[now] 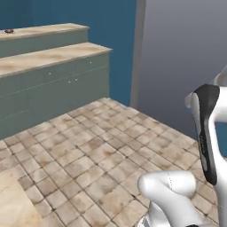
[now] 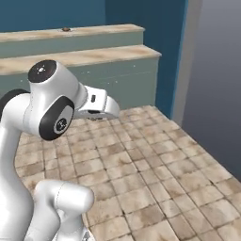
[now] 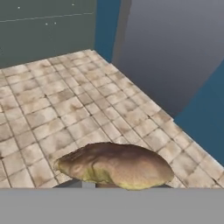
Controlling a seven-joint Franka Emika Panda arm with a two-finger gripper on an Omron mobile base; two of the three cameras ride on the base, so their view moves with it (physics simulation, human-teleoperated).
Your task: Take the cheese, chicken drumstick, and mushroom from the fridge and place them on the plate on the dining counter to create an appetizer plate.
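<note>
Hauling a lumpy brown piece (image 3: pixel 116 165) across the kitchen right now, and going by the matte brown look I'd call it the mushroom rather than the chicken drumstick. In the hand view it sits right at the claw's end, low over the tiled floor (image 3: pixel 65 109). The fingertips themselves are hidden under it, but the claw reads as clamped tight on the food.

Using the grey fridge wall (image 1: pixel 186 53) as the landmark: the robot is parked just beside it, with the tiled floor stretching away from it toward two counters. The nearer counter (image 1: pixel 48 57) runs left of the fridge past a blue wall strip, and the further counter (image 1: pixel 44 31) sits behind that one. There's a tiny dark thing (image 1: pixel 9 31) on the far one, too small to identify. I can't spot the plate anywhere, so I'd guess the carry has a way to go.

What could go wrong from here: it's a rounded, uneven piece, so any jolt while the base drives or the arm swings could roll it out of the pinch and drop it on the tiles. Swinging wide this close to the fridge could also clip the side.
</note>
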